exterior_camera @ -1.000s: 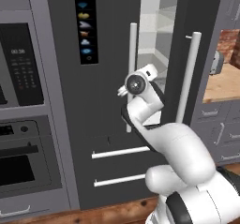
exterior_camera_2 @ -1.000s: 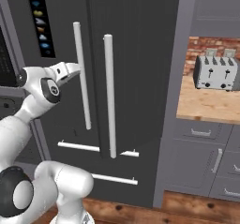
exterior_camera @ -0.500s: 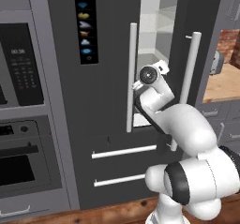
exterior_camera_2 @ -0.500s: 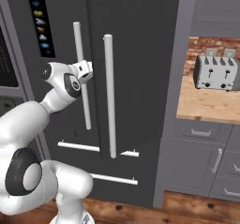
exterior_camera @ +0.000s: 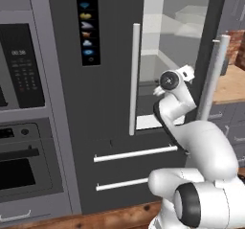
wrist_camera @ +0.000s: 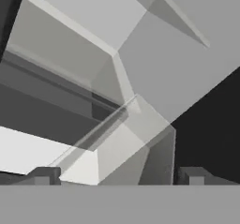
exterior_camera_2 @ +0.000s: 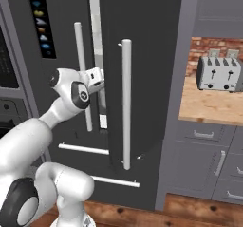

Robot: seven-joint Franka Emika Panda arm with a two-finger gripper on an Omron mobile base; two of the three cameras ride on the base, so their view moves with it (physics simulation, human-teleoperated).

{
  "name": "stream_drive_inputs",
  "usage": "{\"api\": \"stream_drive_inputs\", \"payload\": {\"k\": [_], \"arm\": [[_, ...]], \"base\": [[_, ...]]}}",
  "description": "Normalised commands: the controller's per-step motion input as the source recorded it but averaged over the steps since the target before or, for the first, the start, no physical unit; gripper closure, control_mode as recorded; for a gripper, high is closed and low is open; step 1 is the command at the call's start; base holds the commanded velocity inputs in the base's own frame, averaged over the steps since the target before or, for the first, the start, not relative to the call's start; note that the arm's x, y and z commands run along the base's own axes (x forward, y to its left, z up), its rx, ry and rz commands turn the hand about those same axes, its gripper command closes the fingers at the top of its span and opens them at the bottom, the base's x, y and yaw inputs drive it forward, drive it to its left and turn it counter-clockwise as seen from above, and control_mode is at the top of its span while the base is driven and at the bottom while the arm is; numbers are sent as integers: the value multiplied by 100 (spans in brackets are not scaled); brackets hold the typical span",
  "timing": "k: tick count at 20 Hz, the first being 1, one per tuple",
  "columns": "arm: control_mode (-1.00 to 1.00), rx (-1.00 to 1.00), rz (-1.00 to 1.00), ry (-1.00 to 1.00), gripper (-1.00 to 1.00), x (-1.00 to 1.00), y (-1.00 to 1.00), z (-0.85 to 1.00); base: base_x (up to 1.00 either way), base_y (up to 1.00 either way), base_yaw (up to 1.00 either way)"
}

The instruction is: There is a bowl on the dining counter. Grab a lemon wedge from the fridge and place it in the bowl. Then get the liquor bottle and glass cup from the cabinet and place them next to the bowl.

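Fridge (exterior_camera: 110, 103) stands directly in front of the gripper (wrist_camera: 117, 178), with its right door (exterior_camera_2: 142, 74) swung partly open and its left door (exterior_camera: 103, 127) closed. The gripper is at the gap between the two doors, its fingers spread wide apart and holding nothing. The lemon wedge cannot be made out; the hand view gives only pale shelves (wrist_camera: 70, 92) and clear bins at a tilt, so it may lie deeper inside.

The main risk is the narrow opening. The right door is just beside the gripper on one side, and the long white handle (exterior_camera: 134, 79) of the left door is near on the other side. If the arm (exterior_camera: 177, 108) pushes forward without more room, the wrist or elbow could strike the door edge or catch on a handle. The door could also swing back against the arm.

A second risk is that the open fingers knock a shelf edge, because the shelves are close ahead.

Away from the gripper, to the left, are the oven (exterior_camera: 28, 161) and the microwave (exterior_camera: 21, 72). To the right, well apart, a toaster (exterior_camera_2: 219, 73) sits on a wooden counter (exterior_camera_2: 209, 105). These do not block the way.
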Motion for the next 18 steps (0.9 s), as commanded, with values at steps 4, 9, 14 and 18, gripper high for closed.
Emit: {"api": "stream_drive_inputs", "payload": {"k": [4,9,14,18], "arm": [[-100,0,-11,0,-100,-53,-88,3],[-100,4,-12,0,-100,-57,-97,0],[-100,9,-11,0,-100,-36,-99,0],[-100,13,-11,3,-100,-13,-90,0]], "base": [[0,0,0],[0,0,0],[0,0,0],[0,0,0]]}}
